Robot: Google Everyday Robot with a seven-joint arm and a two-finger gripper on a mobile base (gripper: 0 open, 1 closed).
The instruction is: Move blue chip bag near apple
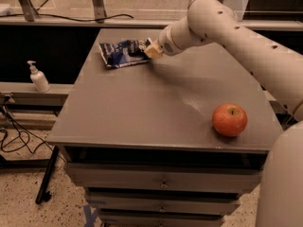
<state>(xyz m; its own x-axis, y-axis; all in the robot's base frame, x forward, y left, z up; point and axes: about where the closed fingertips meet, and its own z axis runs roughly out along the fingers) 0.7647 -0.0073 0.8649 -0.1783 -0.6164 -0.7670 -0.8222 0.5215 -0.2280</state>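
Observation:
The blue chip bag [122, 52] lies crumpled at the far left of the grey tabletop [142, 108]. It is dark blue foil with white lettering and white edges. The apple [229, 119], red-orange with a yellowish patch, sits near the front right corner. My gripper [152, 50] reaches in from the right on the white arm [227, 27] and is at the bag's right edge, touching or just over it. The apple is far from the bag, across the table.
The table is a grey cabinet with drawers [163, 183] below. A white pump bottle [38, 77] stands on a low ledge to the left. Black cables [19, 136] lie on the floor at left. A rail and glass panel run behind the table.

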